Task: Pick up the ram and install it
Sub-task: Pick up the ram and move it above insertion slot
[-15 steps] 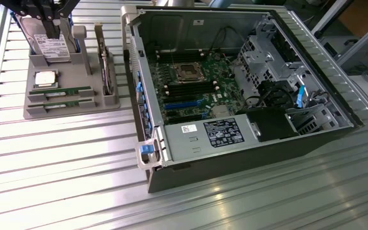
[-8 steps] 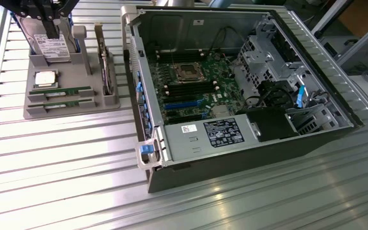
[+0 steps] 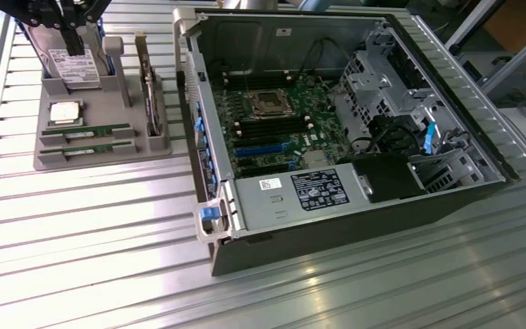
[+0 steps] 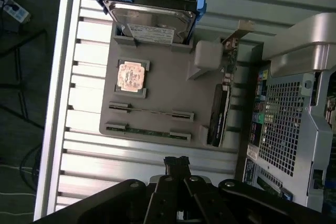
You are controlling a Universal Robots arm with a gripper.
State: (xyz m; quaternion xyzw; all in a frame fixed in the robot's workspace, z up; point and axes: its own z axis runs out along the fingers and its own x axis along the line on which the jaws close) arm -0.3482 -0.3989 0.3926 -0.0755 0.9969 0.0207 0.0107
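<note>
In the exterior view, a grey holder tray (image 3: pixel 107 161) sits on the slatted metal worktop (image 3: pixel 80 233), close to the worktop edge on the exterior view's left. Two ram sticks stand on edge in slots at one end of the tray. The first ram stick (image 3: pixel 88 131) is just beside the processor (image 3: pixel 65 113), and the second ram stick (image 3: pixel 88 147) lies parallel to it along the tray's outer edge. A hard drive (image 3: pixel 73 65) leans at the tray's opposite end. An expansion card (image 3: pixel 151 96) stands on edge along the side of the tray that faces the open computer case (image 3: pixel 355 236). The case's motherboard (image 3: pixel 272 130) and power supply (image 3: pixel 290 192) are exposed. The gripper (image 3: pixel 74 46) hangs over the hard-drive end of the tray, apart from both sticks.

In the wrist view, the gripper (image 4: pixel 176 160) has its fingers pressed together with nothing between them. It is over bare worktop (image 4: pixel 94 156) slats, just off the tray (image 4: pixel 168 82) edge. The second ram stick (image 4: pixel 148 131) is nearest to it. Beyond that are the first ram stick (image 4: pixel 151 111), the processor (image 4: pixel 131 75) and the hard drive (image 4: pixel 152 19). The expansion card (image 4: pixel 219 114) stands between the tray and the computer case (image 4: pixel 294 124).
</note>
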